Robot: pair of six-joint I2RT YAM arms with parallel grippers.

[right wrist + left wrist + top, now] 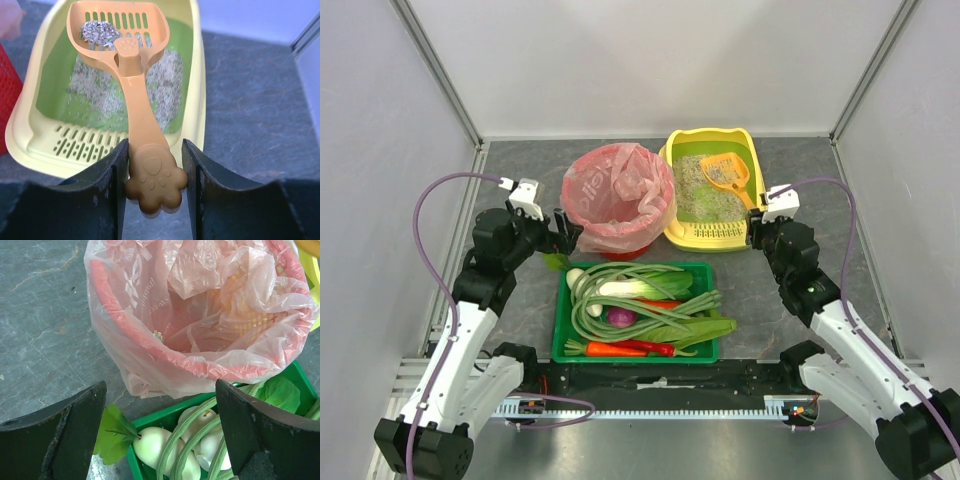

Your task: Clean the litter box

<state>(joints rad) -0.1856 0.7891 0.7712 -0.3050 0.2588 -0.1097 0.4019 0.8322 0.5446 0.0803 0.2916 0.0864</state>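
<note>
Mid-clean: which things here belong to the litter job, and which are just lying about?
Job: litter box; scoop with a clump, in the right gripper; bagged red bin, probably for waste.
Lying about: green tray of vegetables.

Red bin (577, 203) crowds the litter box (712, 238) on its left — open table (802, 168) to its right.

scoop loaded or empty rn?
Loaded. A grey litter clump sits in the head of the orange scoop, over the litter box; right gripper holds its handle.
</note>
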